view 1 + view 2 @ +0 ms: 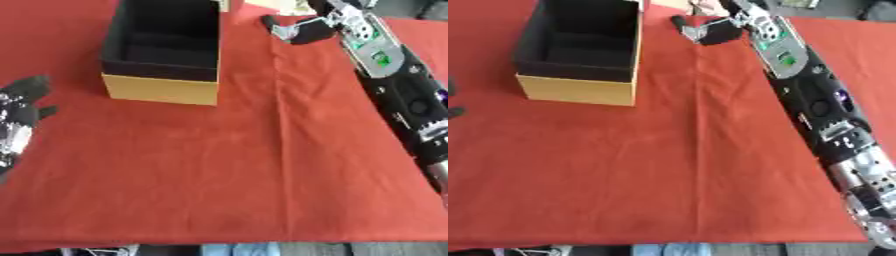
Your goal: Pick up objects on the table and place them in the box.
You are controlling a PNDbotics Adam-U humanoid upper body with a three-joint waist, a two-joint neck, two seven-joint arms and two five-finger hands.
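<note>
Up around 11 o'clock on the red cloth (pixel 262 165) sits the box (pixel 164 55), open top facing up, black inside with yellow-tan outer walls, its long axis running roughly near-to-far, tilted a bit to the right. Looks like nothing's inside it. The right arm (pixel 815 100) stretches diagonally from 5 o'clock all the way to about 1 o'clock, where the right hand (pixel 302 29) reaches just past the box's far right corner; can't tell what its fingers are doing. The left hand (pixel 19 117) idles at 9 o'clock, fingers relaxed and spread, pointing roughly level.
</note>
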